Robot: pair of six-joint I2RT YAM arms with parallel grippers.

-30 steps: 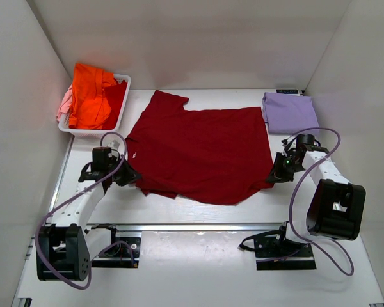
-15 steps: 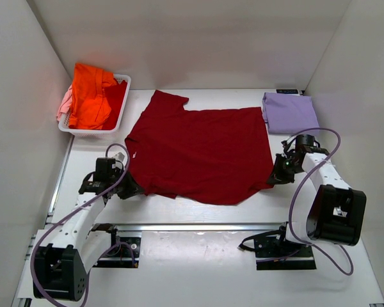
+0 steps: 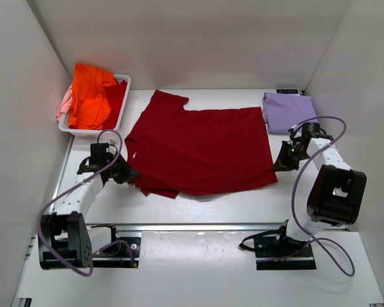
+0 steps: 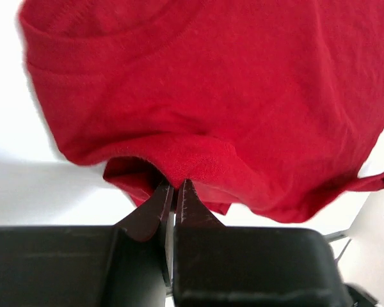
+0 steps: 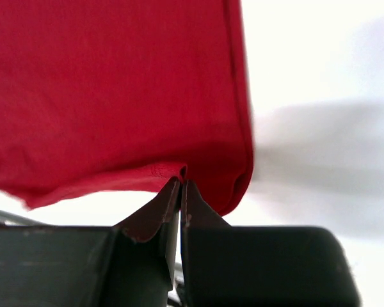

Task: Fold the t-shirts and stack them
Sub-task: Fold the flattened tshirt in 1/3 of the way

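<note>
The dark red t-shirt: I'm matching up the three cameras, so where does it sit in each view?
Top external: dark red t-shirt spread over the middle of the white table.
Left wrist: fills the upper picture, its edge pinched in the left gripper.
Right wrist: fills the upper left, its hem pinched in the right gripper.
Shared landmark: the white table, bare beside the shirt in all three.
</note>
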